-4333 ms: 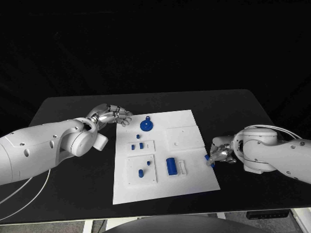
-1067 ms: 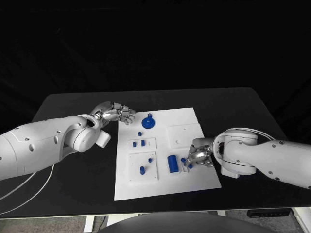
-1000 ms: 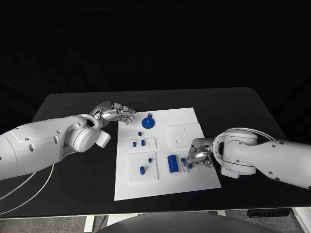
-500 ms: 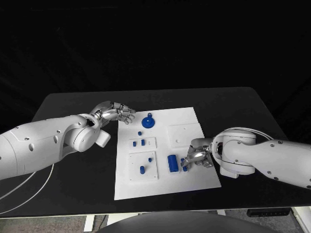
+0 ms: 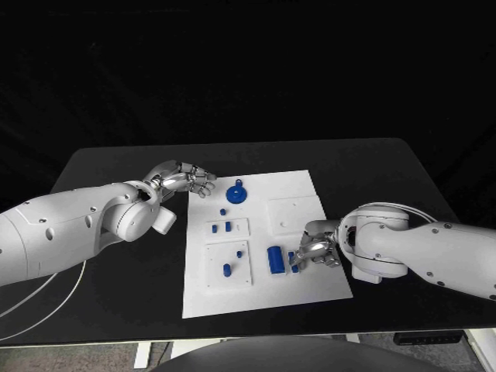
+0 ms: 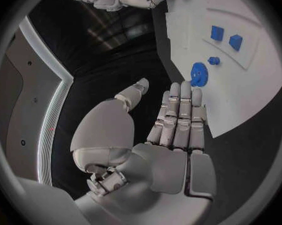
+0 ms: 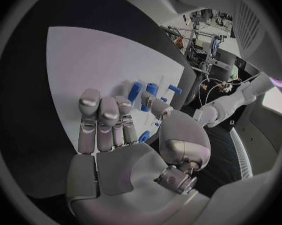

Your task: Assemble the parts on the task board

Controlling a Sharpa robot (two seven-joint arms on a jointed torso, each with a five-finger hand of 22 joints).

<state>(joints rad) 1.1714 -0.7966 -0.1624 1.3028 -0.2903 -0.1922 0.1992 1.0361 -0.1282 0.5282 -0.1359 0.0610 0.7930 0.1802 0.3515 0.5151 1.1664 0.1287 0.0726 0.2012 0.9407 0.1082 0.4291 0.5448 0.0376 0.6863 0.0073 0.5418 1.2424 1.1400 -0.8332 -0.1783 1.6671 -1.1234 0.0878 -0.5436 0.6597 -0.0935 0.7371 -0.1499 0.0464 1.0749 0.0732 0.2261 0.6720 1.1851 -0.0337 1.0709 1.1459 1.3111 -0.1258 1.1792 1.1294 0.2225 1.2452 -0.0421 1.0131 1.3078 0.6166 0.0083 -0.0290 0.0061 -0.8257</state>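
Observation:
The white task board [image 5: 315, 190] lies mid-table. On it I see a round blue part [image 5: 237, 196] near the far edge, several small blue pieces [image 5: 220, 229] in its left plates, and a long blue block [image 5: 275, 260]. My right hand [image 5: 316, 252] rests over the board just right of that block and pinches a small blue part [image 7: 143, 136] between thumb and a finger. My left hand [image 5: 182, 181] hovers off the board's far left corner, near the round part [image 6: 197, 74], fingers stretched out and holding nothing.
The black table [image 5: 114, 167] surrounds the board on all sides. The board's right half [image 5: 298, 213] carries a raised white plate. My right forearm [image 5: 427, 252] lies over the table right of the board.
Since the earliest frame my right hand has moved left from the board's right edge to beside the long blue block, carrying the small part. The left hand has barely moved.

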